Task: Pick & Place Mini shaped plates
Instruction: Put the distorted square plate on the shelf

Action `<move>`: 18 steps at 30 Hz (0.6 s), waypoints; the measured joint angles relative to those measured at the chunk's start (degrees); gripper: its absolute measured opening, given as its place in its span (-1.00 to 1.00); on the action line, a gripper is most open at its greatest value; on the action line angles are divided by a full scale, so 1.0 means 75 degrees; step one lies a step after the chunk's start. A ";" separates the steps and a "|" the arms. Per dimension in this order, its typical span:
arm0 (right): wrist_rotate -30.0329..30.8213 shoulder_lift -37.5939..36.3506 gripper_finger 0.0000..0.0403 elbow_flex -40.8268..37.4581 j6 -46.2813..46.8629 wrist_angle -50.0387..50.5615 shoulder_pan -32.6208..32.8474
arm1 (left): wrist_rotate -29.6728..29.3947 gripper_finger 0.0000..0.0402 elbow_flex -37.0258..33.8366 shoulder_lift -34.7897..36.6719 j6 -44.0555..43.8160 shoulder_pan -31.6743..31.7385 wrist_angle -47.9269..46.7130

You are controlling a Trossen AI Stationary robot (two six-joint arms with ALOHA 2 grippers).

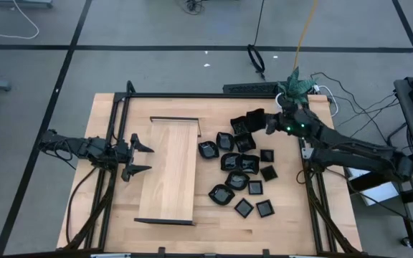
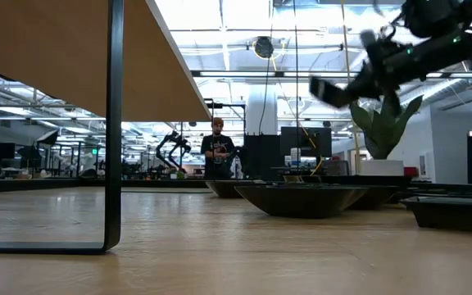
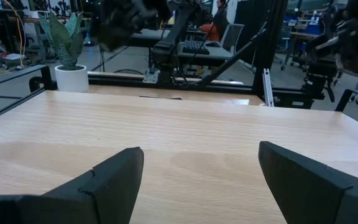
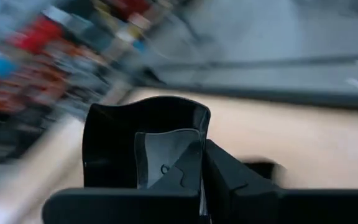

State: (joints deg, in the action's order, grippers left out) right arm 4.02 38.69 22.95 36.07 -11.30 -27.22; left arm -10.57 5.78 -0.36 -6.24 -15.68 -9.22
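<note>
Black mini plate point(image 4: 143, 144) pinched upright in shut right gripper point(image 1: 258, 119), upper right of high view; left gripper point(image 1: 143, 158) open, empty

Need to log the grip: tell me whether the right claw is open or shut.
Shut on a black mini plate: the right claw pinches its rim, lifted off the table.

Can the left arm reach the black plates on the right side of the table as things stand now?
Probably not easily. The left gripper waits open at the wooden board's left edge, and the board lies between it and the black plates. The right gripper already holds one plate.
</note>
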 joint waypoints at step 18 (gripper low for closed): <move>-0.0540 0.2317 -1.00 -0.0926 -0.2582 -0.6696 0.2111 | -0.0026 0.60 -0.0003 0.0001 0.1433 0.0000 0.1423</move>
State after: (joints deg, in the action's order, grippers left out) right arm -0.02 56.07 16.01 16.71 -61.51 -11.38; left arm -10.76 5.76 -0.36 4.51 -15.68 1.46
